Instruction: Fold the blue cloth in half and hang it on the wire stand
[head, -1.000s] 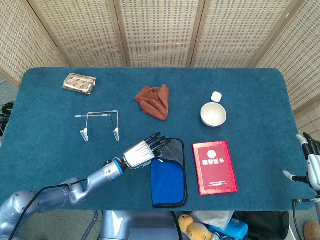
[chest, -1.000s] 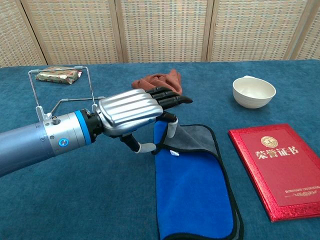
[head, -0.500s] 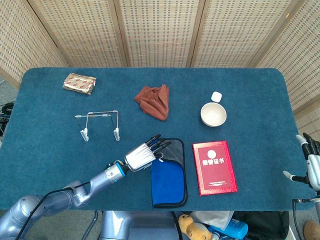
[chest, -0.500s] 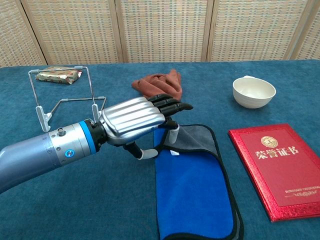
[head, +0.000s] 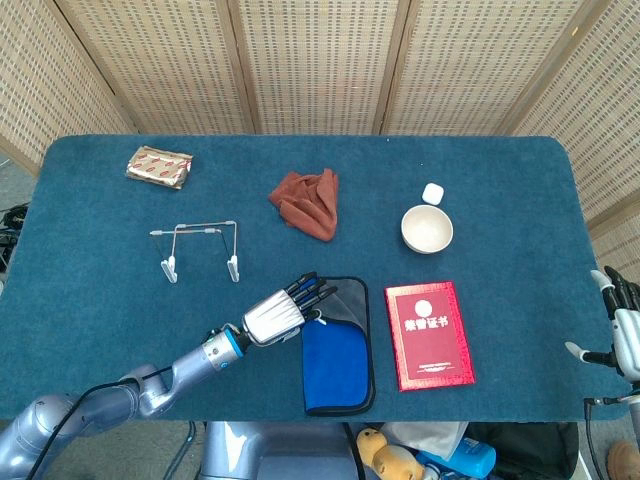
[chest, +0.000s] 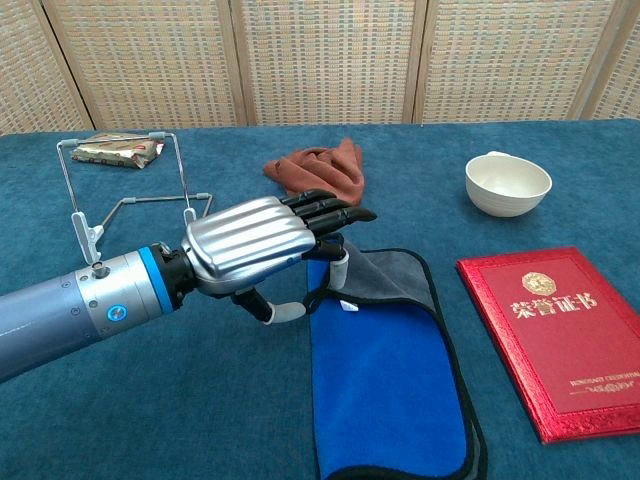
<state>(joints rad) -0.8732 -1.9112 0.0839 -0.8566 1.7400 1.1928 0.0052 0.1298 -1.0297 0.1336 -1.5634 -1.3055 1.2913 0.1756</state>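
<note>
Bare table (head: 90, 300) lies open to the left hand's (chest: 262, 243) left. The wire stand (chest: 125, 205) stands behind it, the red booklet (chest: 555, 335) well to its right.

Bright even lighting, soft faint shadows, both views sharp.

Your blue cloth (head: 337, 358) (chest: 385, 385) lies flat on the table's near edge, already folded lengthwise into a long strip with a dark trim. Its far end is turned back, showing you a grey underside. Your wire stand (head: 201, 247) (chest: 125, 190) sits upright well to the cloth's left and a little further back, a thin metal frame on white-tipped feet, bare.
</note>
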